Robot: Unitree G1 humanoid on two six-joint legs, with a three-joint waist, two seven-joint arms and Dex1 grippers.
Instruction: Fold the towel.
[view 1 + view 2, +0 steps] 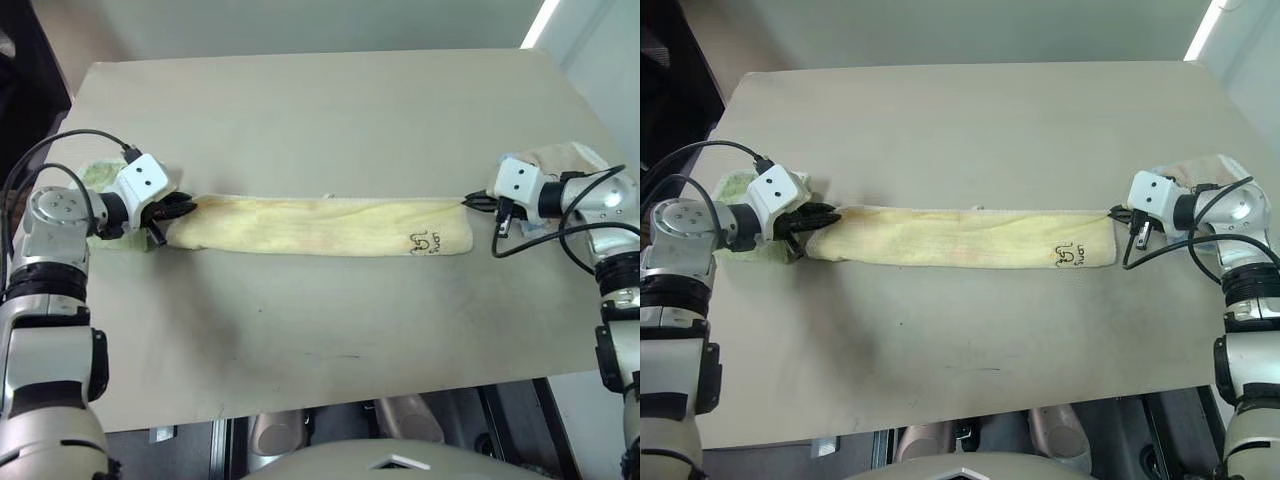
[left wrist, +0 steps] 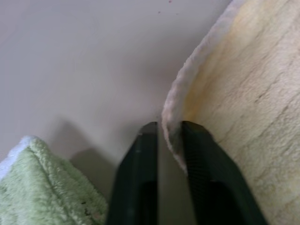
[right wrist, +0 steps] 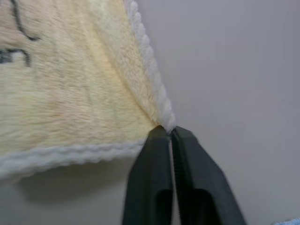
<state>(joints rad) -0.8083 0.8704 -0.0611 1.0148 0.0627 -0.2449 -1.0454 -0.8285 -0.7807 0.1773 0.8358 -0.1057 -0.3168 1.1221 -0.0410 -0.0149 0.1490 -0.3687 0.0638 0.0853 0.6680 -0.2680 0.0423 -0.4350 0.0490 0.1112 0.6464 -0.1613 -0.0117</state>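
The towel (image 1: 320,225), pale yellow with a small dark mark near its right end, lies as a long narrow folded strip across the middle of the table (image 1: 320,110). My left gripper (image 1: 185,208) is at its left end. In the left wrist view the fingers (image 2: 145,145) stand slightly apart with the towel's hem (image 2: 174,108) lying between them against one finger. My right gripper (image 1: 475,201) is at the far corner of the right end. In the right wrist view its fingertips (image 3: 169,130) are almost together, pinching the towel's corner (image 3: 161,110).
A green towel (image 1: 95,175) lies bunched under my left wrist at the table's left edge. A beige cloth (image 1: 565,158) sits under my right wrist at the right edge. Black cables loop from both wrists. The table's front edge is close to me.
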